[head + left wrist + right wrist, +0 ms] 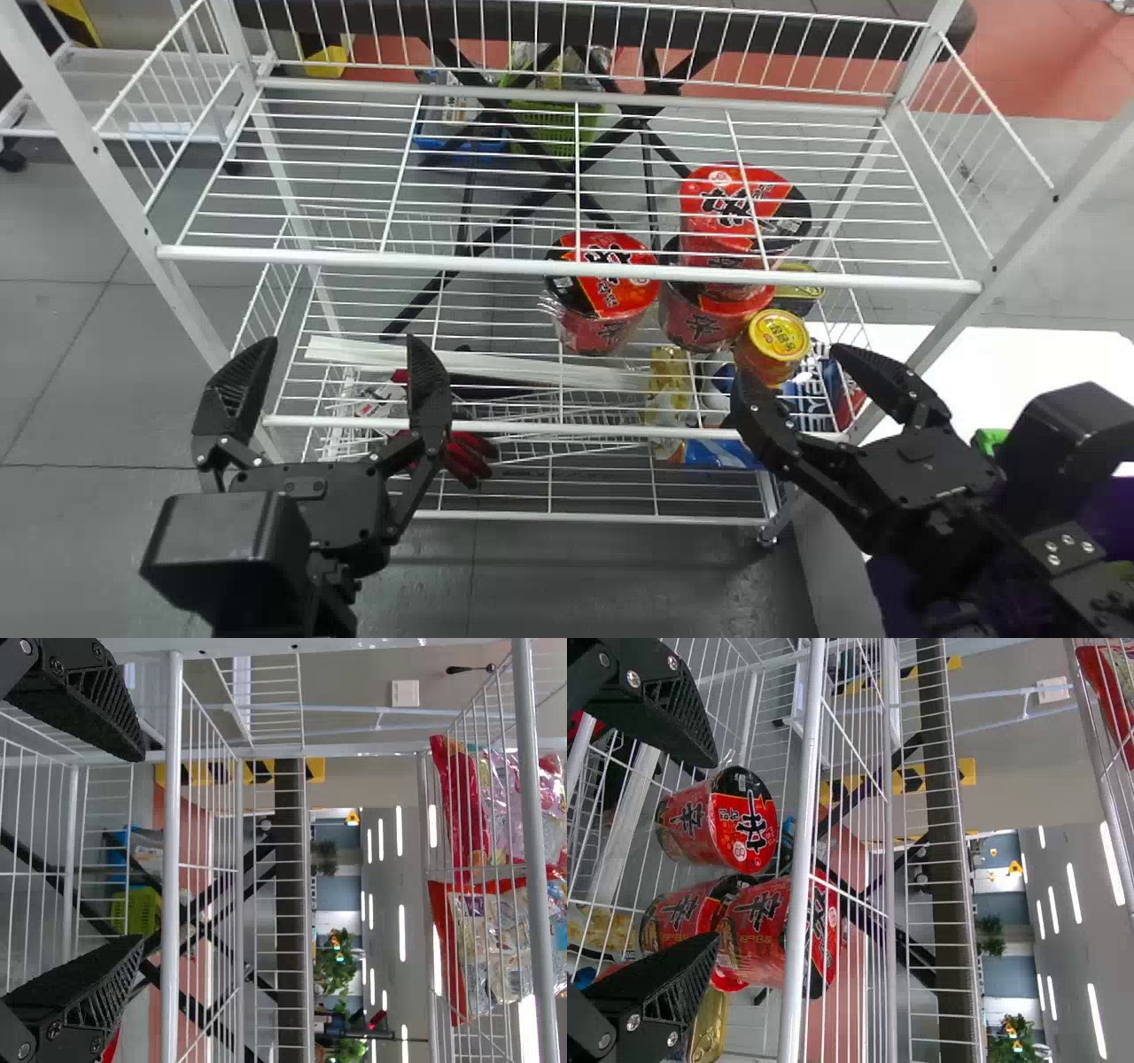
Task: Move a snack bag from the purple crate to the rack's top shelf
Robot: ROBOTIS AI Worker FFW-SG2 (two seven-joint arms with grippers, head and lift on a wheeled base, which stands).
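My left gripper stands open in front of the rack's left half, with nothing held. My right gripper is open too, near the rack's right front and beside the crate. Part of the purple crate shows under the right arm, which hides most of its inside. In the left wrist view, snack bags lie behind the wires of the rack's top shelf, well above the open left gripper. The right wrist view has the open right gripper before the cup noodles, and a red bag on the top shelf.
Red noodle cups and a yellow can stand on a lower shelf. White wire shelves and the rack's slanting posts lie before both arms. A white table is at the right.
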